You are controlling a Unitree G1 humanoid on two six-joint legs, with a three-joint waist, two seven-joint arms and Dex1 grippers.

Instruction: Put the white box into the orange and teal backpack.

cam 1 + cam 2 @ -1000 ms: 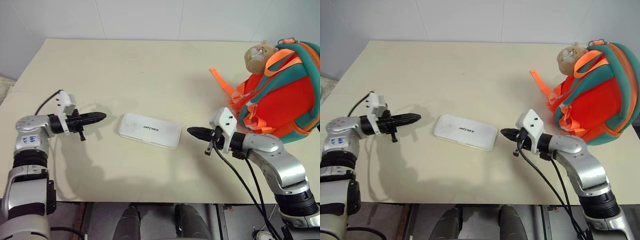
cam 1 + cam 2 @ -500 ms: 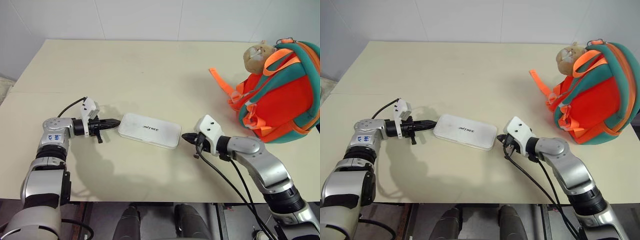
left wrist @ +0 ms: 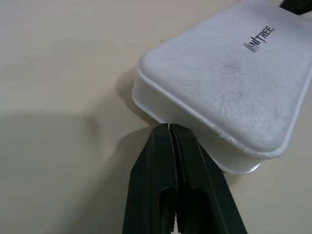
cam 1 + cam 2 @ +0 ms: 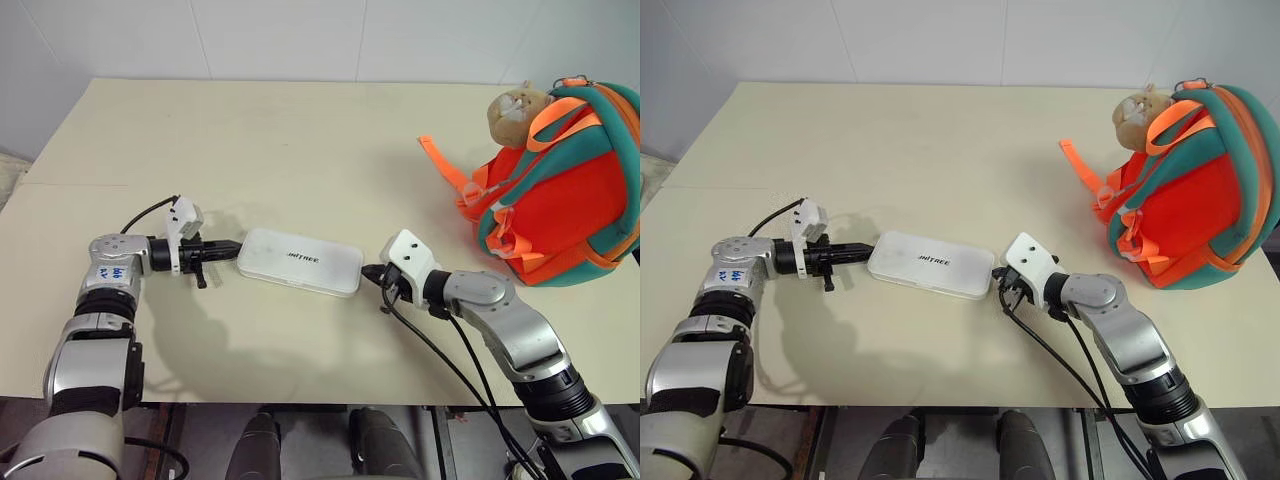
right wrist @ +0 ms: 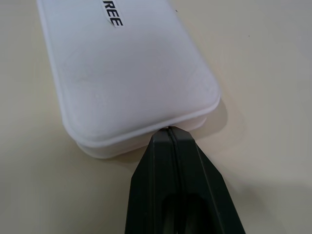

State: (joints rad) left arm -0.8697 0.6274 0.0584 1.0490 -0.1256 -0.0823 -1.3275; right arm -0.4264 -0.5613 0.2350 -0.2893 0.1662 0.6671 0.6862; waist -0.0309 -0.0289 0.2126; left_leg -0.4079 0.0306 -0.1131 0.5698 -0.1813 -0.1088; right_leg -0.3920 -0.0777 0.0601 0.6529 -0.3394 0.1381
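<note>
While the white box (image 4: 300,260) lies flat mid-desk (image 4: 300,140), well apart from the orange and teal backpack (image 4: 565,200), with left claw (image 4: 228,246) and right claw (image 4: 372,273) pressed together at its ends, you'll likely find it stiff, light, slippery, so squeeze endwise.

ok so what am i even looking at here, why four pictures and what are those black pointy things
It is a two-armed humanoid robot at a table. Two pictures come from cameras on its head, looking down over both arms. The other two come from a camera on each wrist, looking along that arm's fingers. The black points are its grippers, both shut: the left gripper and the right gripper each have their tips at one end of the white box, which lies flat between them. Neither clasps anything. To the robot's right stands an orange and teal backpack with a plush animal on top.
</note>
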